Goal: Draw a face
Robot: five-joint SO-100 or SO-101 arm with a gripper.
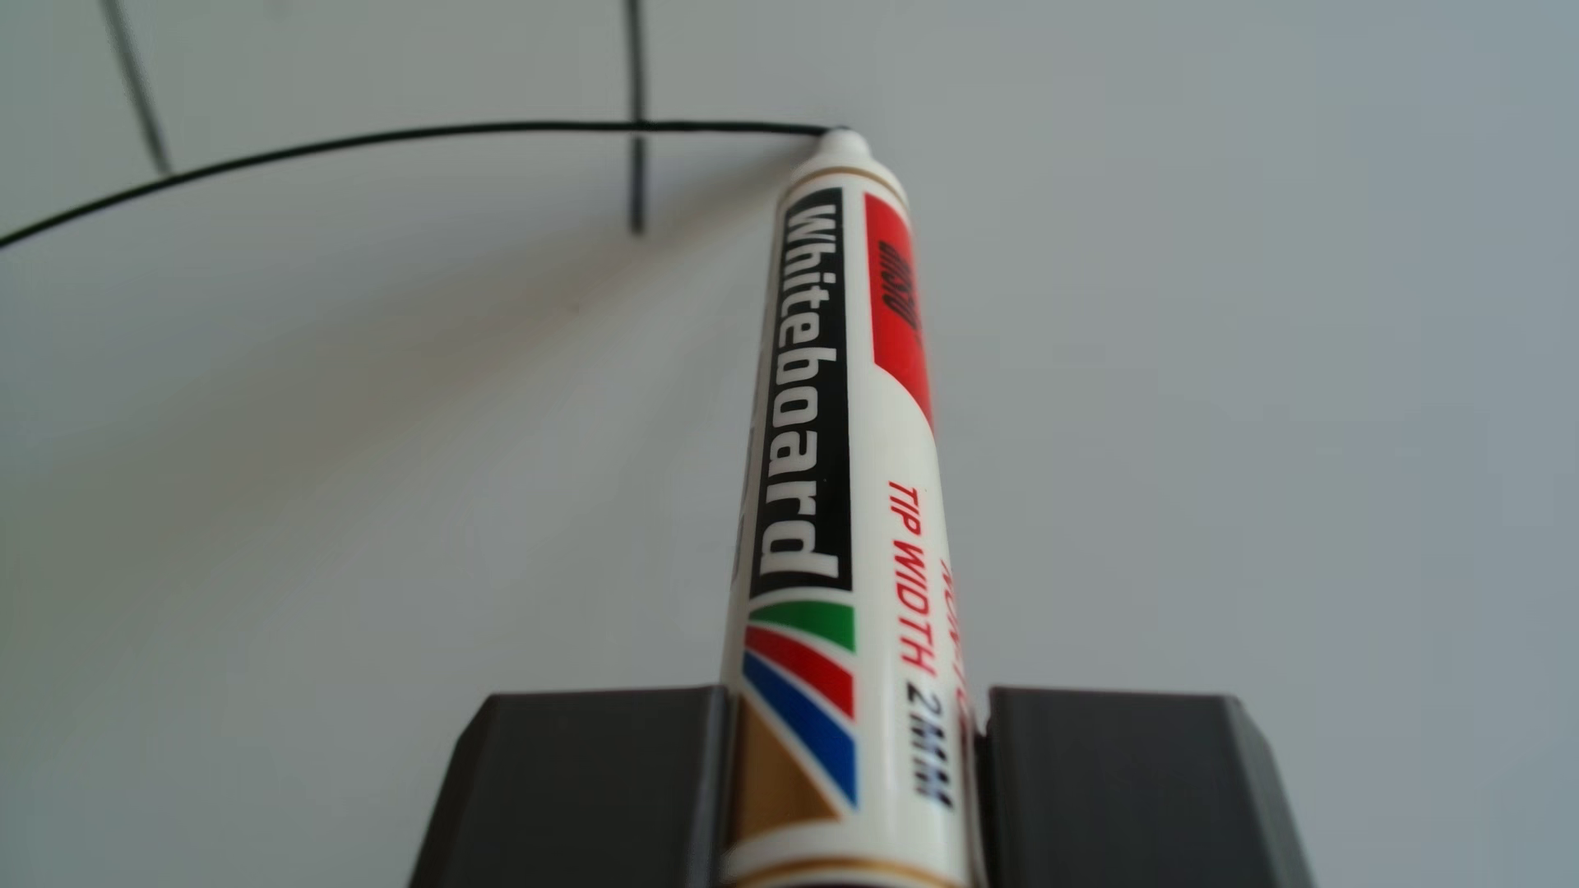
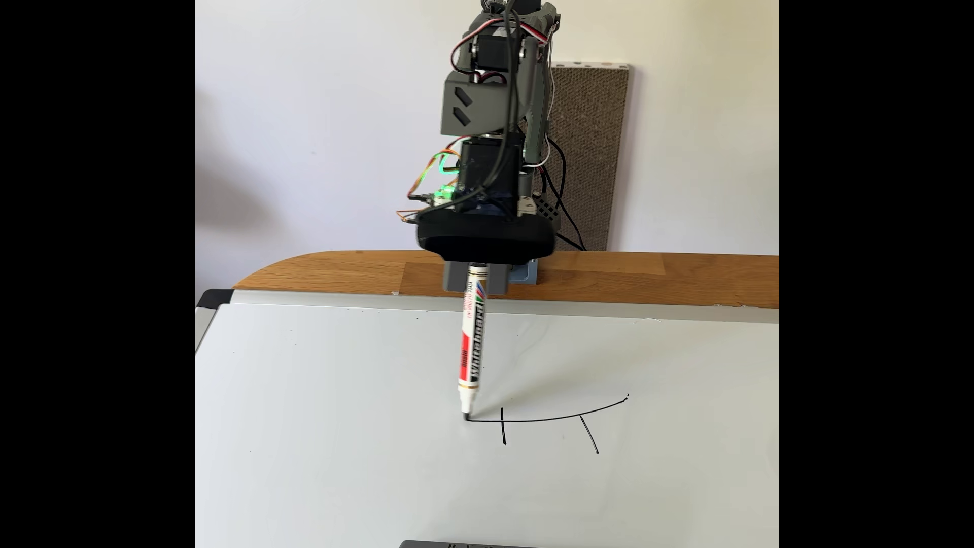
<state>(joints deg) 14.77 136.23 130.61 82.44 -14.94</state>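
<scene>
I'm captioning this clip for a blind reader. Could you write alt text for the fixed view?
A robot arm's hand holds a whiteboard marker nearly upright, its tip touching a whiteboard at the left end of a long curved black line. Two short strokes cross or meet that curve. Behind the board are a wooden tabletop and a white wall.

Whiteboard marker [image 2: 473,342]: white barrel, black "Whiteboard" label, red panel, uncapped, nearly upright, tilted slightly, tip touching the whiteboard [image 2: 327,421]. Whiteboard lies flat, grey frame. Drawn on it: one long curved black line [image 2: 553,419] ending at the tip, crossed by two short strokes [image 2: 503,427], [image 2: 589,434].
</scene>
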